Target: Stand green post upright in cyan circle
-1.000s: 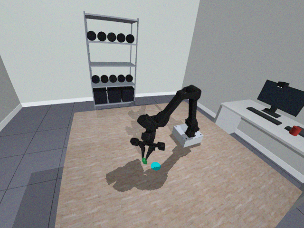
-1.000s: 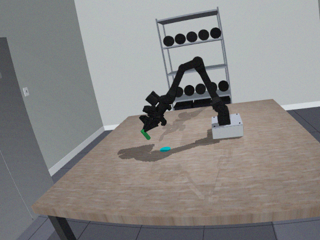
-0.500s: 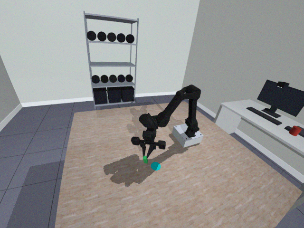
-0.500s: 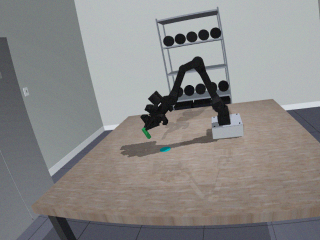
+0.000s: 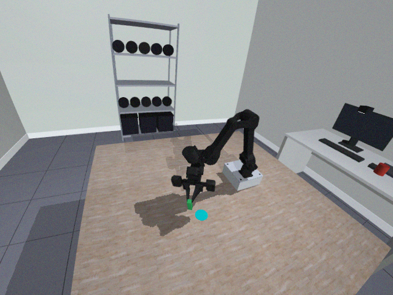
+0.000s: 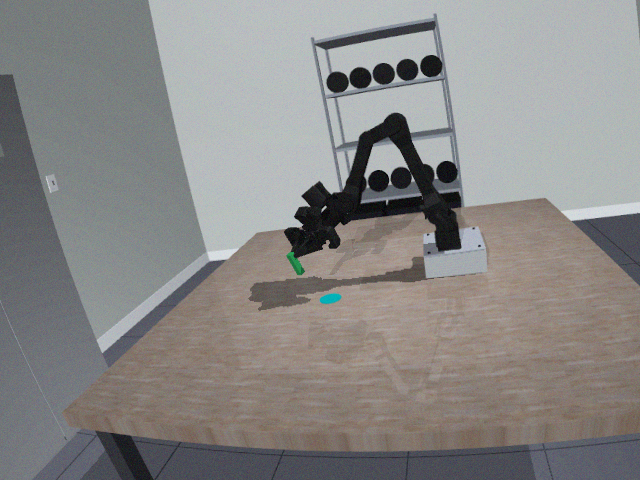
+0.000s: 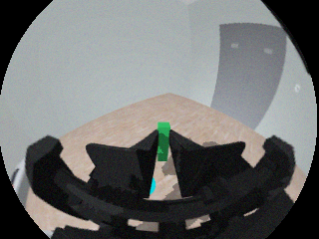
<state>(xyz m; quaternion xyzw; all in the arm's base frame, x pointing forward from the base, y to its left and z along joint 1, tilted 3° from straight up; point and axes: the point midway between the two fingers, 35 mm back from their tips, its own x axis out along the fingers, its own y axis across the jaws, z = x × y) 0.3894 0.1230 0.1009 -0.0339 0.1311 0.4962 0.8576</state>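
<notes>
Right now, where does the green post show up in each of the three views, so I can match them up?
Top view: the green post is just below center, in the hand, up-left of the cyan circle.
Exterior view: the post is left of center, tilted, in the air above the table.
Wrist view: the post is center, between the fingers.
Shared landmark: the cyan circle.

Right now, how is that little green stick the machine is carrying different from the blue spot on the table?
The green post is a slim bar, while the cyan circle is a flat disc. The post hangs tilted above the wooden table, clamped in the gripper; the circle lies flat on the table. In the top view the post sits beside the circle, not over it. Both are small, bright and plain-coloured.
</notes>
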